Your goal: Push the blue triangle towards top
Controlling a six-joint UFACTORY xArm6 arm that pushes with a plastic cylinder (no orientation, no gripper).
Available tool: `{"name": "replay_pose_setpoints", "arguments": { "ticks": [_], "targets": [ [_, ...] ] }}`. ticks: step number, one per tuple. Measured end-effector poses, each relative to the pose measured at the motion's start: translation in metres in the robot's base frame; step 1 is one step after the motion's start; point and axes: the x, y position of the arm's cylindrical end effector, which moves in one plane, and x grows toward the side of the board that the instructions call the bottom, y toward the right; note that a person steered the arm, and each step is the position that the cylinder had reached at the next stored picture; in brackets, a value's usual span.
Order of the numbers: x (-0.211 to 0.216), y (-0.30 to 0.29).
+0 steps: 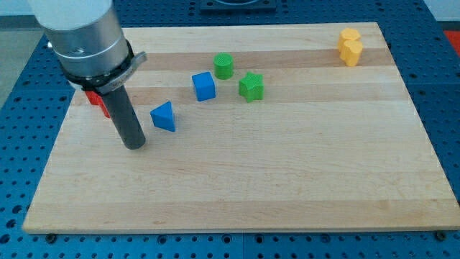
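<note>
**Tip moving slowly beside the blue triangle, left half of the table**

My end effector is no gripper at all, only a straight dark rod under a brushed-metal cylinder, so there is nothing to open or close. My tip (pixel 135 146) is on the pale wooden table (pixel 287 180), just to the view's left of the blue triangle (pixel 164 116) and slightly lower; a narrow gap seems to separate them, though I cannot tell for certain.

The blue triangle is a matte wedge, lying left of the table's middle. Up and to its right stands a blue cube (pixel 204 86), then a green cylinder (pixel 223 66) and a notched, star-like green block (pixel 251 86). A red block (pixel 95 100) is mostly hidden behind the rod. Far off at the view's top right two yellow blocks rest, their shapes unclear. The wood grain runs in long horizontal bands.
</note>
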Motion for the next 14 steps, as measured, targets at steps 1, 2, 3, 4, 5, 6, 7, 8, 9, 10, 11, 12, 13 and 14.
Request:
{"name": "replay_pose_setpoints", "arguments": {
  "ticks": [1,2,3,4,5,6,7,8,9,10,11,12,13,14],
  "targets": [
    [-0.029,0.0],
    [-0.044,0.011],
    [-0.048,0.015],
    [-0.058,0.022],
    [-0.063,0.025],
    [-0.062,0.021],
    [-0.051,-0.018],
    [-0.012,-0.025],
    [0.01,0.006],
    [0.008,0.022],
    [-0.011,0.043],
    [-0.014,0.044],
    [-0.021,0.045],
    [-0.034,0.053]
  ]
}}
